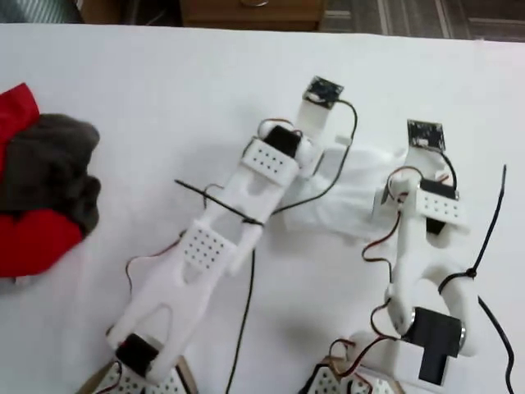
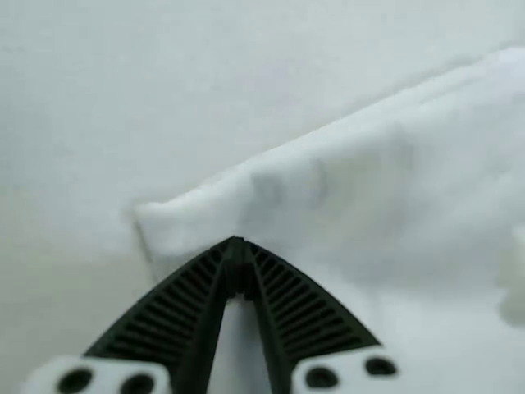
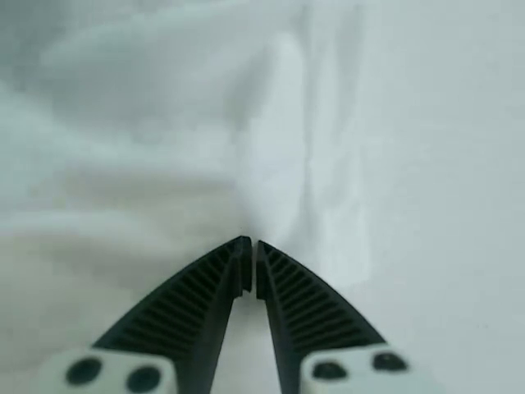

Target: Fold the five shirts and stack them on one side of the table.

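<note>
Left gripper (image 2: 238, 245) is clamped onto the white shirt (image 2: 369, 197) right at its edge, and the right gripper (image 3: 251, 246) is pinched on a raised crease. Only a sliver is held by each, so the cloth could easily be dropped mid-fold. The shirt is left bunched and wrinkly mid-table (image 1: 164, 82), under both grippers.

No legible text, label, number or sign appears in any view; the small circuit boards (image 1: 325, 91) carry no readable print.
</note>
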{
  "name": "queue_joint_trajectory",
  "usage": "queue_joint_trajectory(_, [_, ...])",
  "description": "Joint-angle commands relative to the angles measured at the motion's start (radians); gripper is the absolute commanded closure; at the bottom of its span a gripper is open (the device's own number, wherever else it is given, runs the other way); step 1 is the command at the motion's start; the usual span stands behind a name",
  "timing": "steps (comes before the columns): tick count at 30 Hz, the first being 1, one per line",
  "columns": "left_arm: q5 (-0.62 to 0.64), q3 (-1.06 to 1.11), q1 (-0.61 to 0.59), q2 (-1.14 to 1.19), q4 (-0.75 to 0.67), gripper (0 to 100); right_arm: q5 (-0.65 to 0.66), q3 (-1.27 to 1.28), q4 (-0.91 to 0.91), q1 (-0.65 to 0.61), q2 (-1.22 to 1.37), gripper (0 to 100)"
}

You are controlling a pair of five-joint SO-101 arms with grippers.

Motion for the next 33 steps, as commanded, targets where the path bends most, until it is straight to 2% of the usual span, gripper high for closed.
queue_joint_trajectory(1, [0.005, -0.045, -0.077, -0.006, -0.028, 97, 0.000, 0.052, -0.074, -0.005, -0.054, 97.8])
queue_joint_trajectory(6, [0.003, -0.044, -0.123, -0.009, -0.023, 97, 0.002, 0.106, -0.142, -0.005, -0.054, 97.8])
queue_joint_trajectory(14, [-0.051, -0.048, -0.140, -0.014, 0.020, 97, 0.002, 0.087, -0.124, -0.004, -0.074, 97.8])
queue_joint_trajectory(19, [-0.051, -0.160, -0.138, -0.060, 0.124, 97, -0.003, -0.061, 0.036, 0.013, -0.173, 97.8])
queue_joint_trajectory(23, [-0.063, -0.205, -0.133, -0.124, 0.213, 97, -0.003, -0.189, 0.093, 0.031, -0.206, 97.8])
queue_joint_trajectory(26, [-0.121, -0.205, -0.106, -0.178, 0.318, 97, -0.005, -0.252, 0.093, 0.031, -0.168, 97.8])
queue_joint_trajectory(29, [-0.129, -0.205, -0.072, -0.222, 0.405, 97, -0.006, -0.311, 0.093, 0.027, -0.088, 97.8])
queue_joint_trajectory(33, [-0.124, -0.197, -0.051, -0.276, 0.413, 97, -0.026, -0.420, 0.093, 0.033, 0.061, 97.8])
